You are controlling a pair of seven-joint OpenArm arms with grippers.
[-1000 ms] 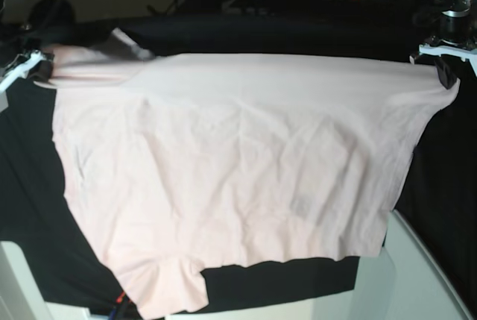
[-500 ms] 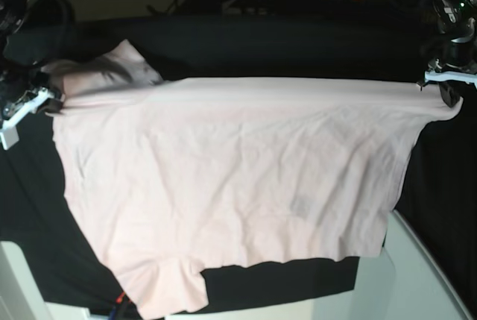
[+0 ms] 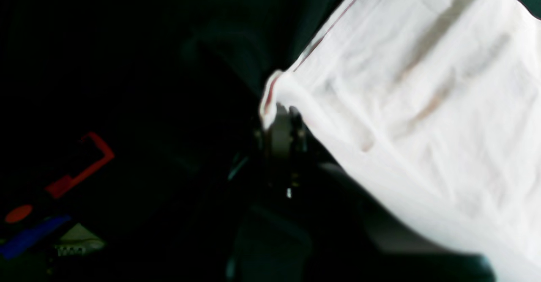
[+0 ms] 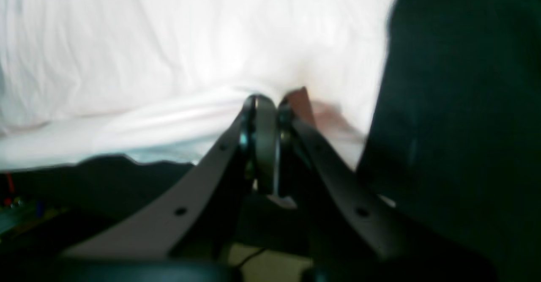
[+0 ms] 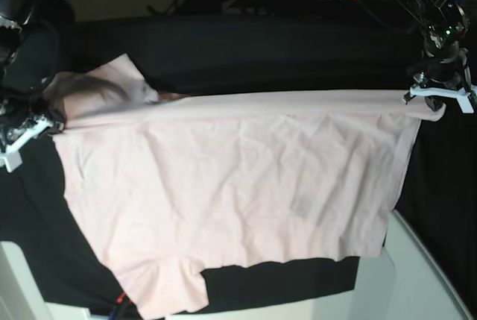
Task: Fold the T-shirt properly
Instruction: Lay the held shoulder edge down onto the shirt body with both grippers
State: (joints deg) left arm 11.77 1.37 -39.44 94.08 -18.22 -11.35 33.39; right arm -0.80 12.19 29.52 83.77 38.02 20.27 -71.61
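Your fingers on both arms are pressed together on cloth. In the right wrist view, the right gripper (image 4: 266, 104) pinches a bunched edge of the T-shirt (image 4: 169, 53), with pale fabric gathered in folds just behind the closed tips. In the left wrist view, the left gripper (image 3: 281, 117) nips a corner of the T-shirt (image 3: 422, 104); the hem curls over the tip and the fabric runs away up and to the right, blurred and streaked.

From the base view, you see the T-shirt (image 5: 238, 186) spread over the black cloth (image 5: 283, 44) that covers the worktop, plain pink side up, wrinkled. Its far edge is drawn into a taut, nearly straight line between the two grippers: the right gripper (image 5: 52, 124) at the left side of that view, the left gripper (image 5: 432, 100) at the right side. That far edge looks lifted off the cloth, with a shadowed fold under it near the right gripper, where a flap of fabric sticks out behind the line. The near part lies flat, its lower edge reaching toward the front of the worktop, and one sleeve pokes out at the lower left. A white surface (image 5: 417, 275) shows at the bottom right.
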